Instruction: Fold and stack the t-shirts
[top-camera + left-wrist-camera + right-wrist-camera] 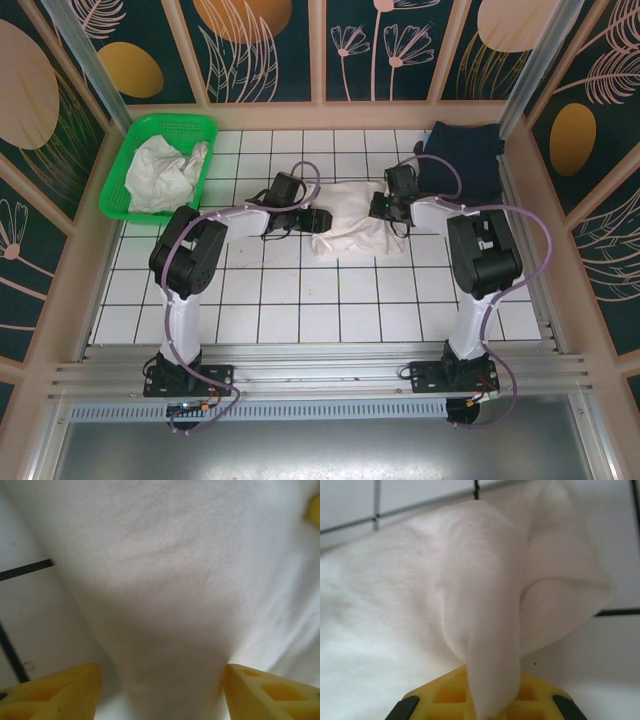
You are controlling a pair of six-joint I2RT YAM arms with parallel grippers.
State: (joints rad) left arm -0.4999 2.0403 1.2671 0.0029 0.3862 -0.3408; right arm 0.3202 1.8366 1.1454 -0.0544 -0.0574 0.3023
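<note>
Both arms reach forward and bend inward over the tiled desk, meeting at the crumpled white t-shirt mid-desk. The left pincer sits at the shirt's left edge, jaws spread, with cloth lying between its yellow fingers. The right pincer sits at the right edge, clamped on a pinched fold of the same shirt. Bare tiles lie on the near side of the shirt. The navy t-shirt lies in the far right corner, partly hidden by the right arm. The green basket, far left, holds bundled white shirts, too bunched to count.
</note>
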